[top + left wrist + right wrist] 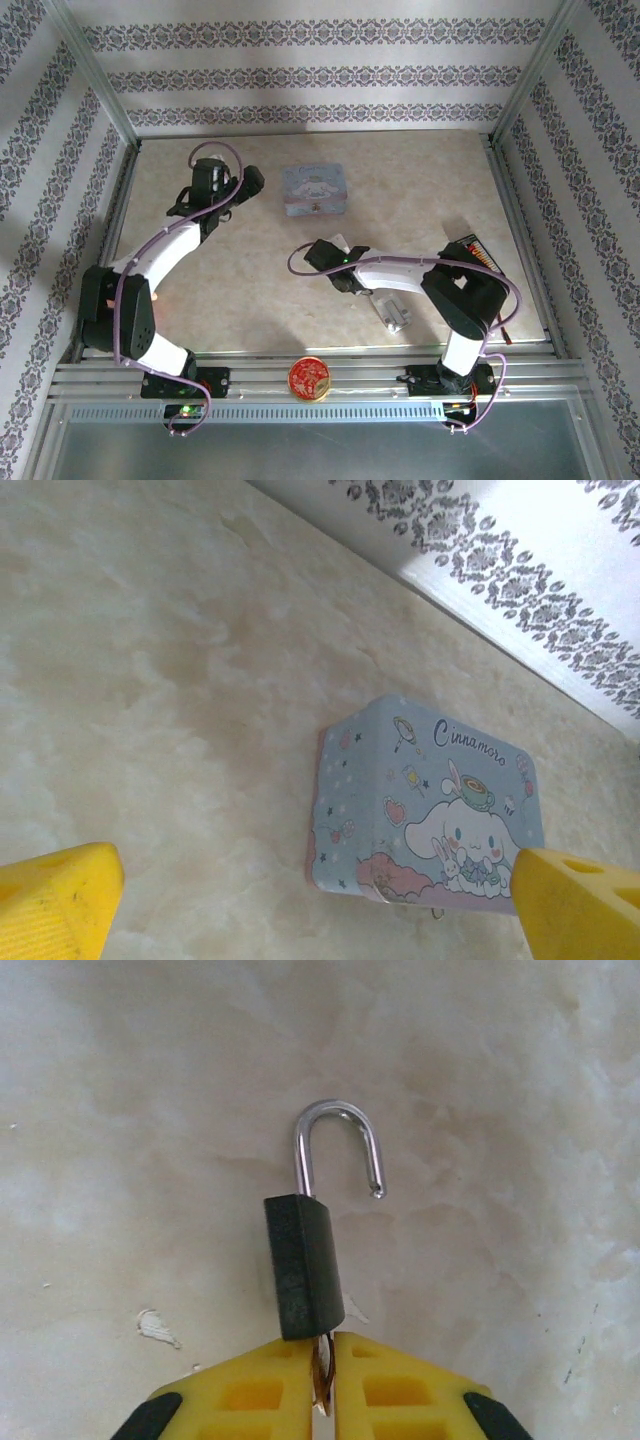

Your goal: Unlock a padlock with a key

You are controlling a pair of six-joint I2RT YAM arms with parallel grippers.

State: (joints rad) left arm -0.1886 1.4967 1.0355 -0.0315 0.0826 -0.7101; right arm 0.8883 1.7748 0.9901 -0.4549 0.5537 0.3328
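Note:
The padlock (303,1265) is a small dark block hanging upright just above the table, its silvery shackle (340,1140) swung open with one end free. The key (321,1375) sticks out of the padlock's underside as a thin brownish metal sliver. My right gripper (327,1345) is pinched onto the key, its yellow fingers (250,1395) almost touching just below the lock body. From above, that gripper (322,255) sits mid-table. My left gripper (315,880) stands wide open with nothing between its fingers, hovering at the back left (245,185).
A pale blue cartoon tin (313,190) lies at the back centre, close in front of the left gripper (430,800). A silver ridged block (392,312) sits under the right arm. A red-and-gold round tin (310,378) rests on the front rail.

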